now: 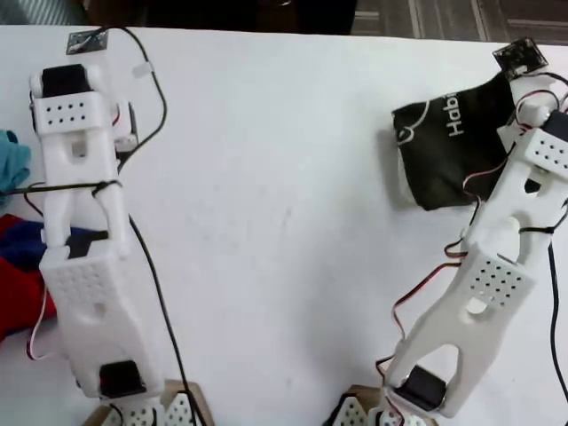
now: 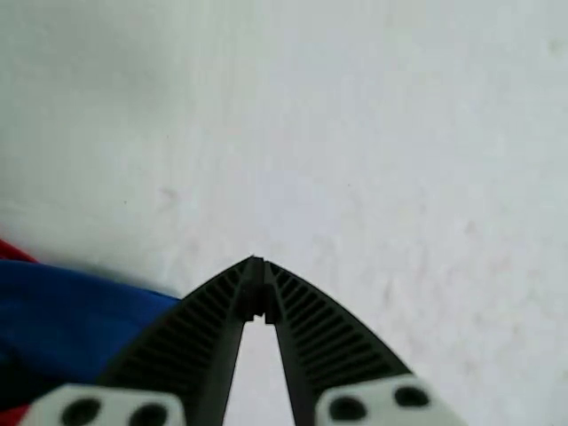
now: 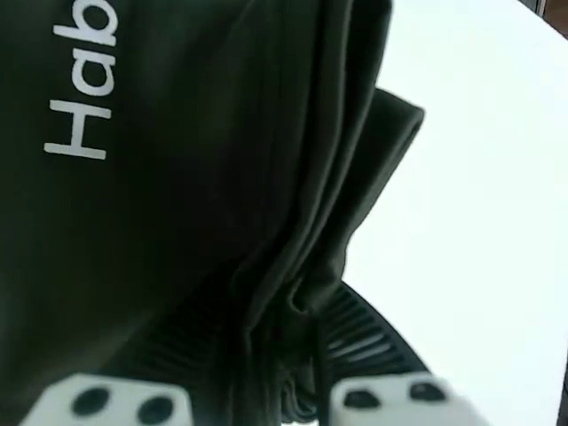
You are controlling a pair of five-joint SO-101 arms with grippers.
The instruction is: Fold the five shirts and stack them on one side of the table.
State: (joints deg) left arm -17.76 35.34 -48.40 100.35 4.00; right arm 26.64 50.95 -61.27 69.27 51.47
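A black shirt point(image 1: 444, 151) with white print lies bunched at the table's far right. In the right wrist view its folded edge point(image 3: 177, 177) runs between the fingers of my right gripper point(image 3: 284, 342), which is shut on the cloth. At the left edge of the table lie a red shirt point(image 1: 18, 306), a blue shirt point(image 1: 25, 238) and a teal one point(image 1: 11, 164). My left gripper point(image 2: 257, 284) is shut with nothing in it, its tips meeting just above the bare white table point(image 2: 373, 133), beside the blue shirt point(image 2: 71, 311).
The left arm point(image 1: 89, 284) stands folded along the table's left side, partly over the coloured shirts. Black and red cables point(image 1: 155, 266) trail by both arms. Small dark tags point(image 1: 86, 40) sit at the far corners. White table point(image 1: 284, 222) spreads between the arms.
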